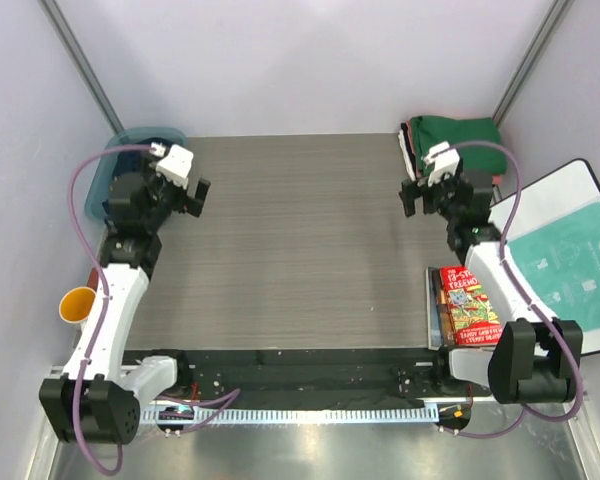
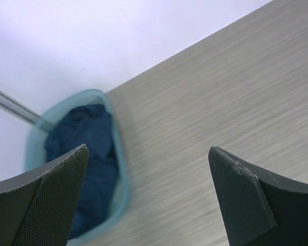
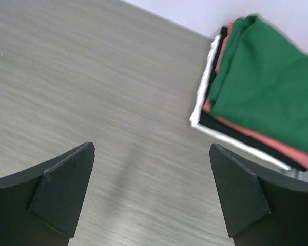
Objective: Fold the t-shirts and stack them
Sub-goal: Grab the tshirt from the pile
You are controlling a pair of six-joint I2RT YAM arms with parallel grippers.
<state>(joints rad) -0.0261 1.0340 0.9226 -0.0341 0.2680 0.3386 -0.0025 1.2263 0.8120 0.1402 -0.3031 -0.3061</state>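
Partly done: folded stack, green on top, at table far-right corner. Navy shirt left unfolded in bin, far-left corner. L gripper, R gripper: jaws wide apart, nothing gripped.

Bright, even light covers the bench, with only a faint shadow beneath the right claw. Ahead-left of the left claw the blue tub is smeared by blur, and the folded shirts ahead-right of the right claw look soft.
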